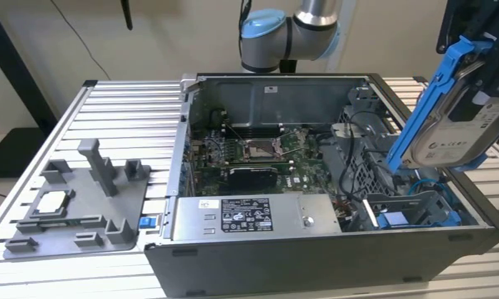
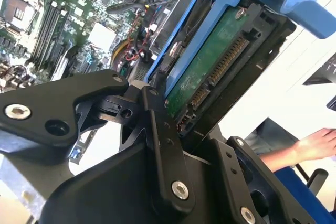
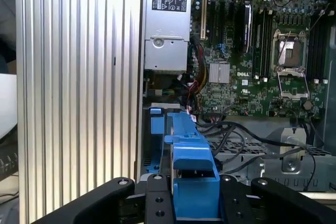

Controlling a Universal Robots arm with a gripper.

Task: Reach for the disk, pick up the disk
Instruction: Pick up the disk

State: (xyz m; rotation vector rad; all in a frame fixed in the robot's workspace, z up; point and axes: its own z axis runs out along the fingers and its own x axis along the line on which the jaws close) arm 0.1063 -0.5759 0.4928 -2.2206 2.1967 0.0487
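Note:
The disk [image 1: 445, 134] hangs tilted on edge in the air above the open computer case, at the exterior view's right. Its silver face with a white label shows between blue plastic rails. My black gripper [image 1: 480, 99] is shut on its upper part. In the second wrist view the disk's green circuit-board side [image 2: 210, 72] and its connector face the camera, and one black finger [image 2: 163, 145] presses against the blue rail. In the first wrist view the disk's blue rail [image 3: 191, 182] sits clamped in my gripper [image 3: 194, 200].
Below stands the open computer case [image 1: 316, 261] with motherboard [image 1: 258, 149], power supply [image 1: 241, 218] and a drive bay [image 1: 407, 215]. A grey fixture tray [image 1: 75, 212] lies on the slatted table [image 1: 124, 112]. A person's hand [image 2: 315, 145] shows beyond the table.

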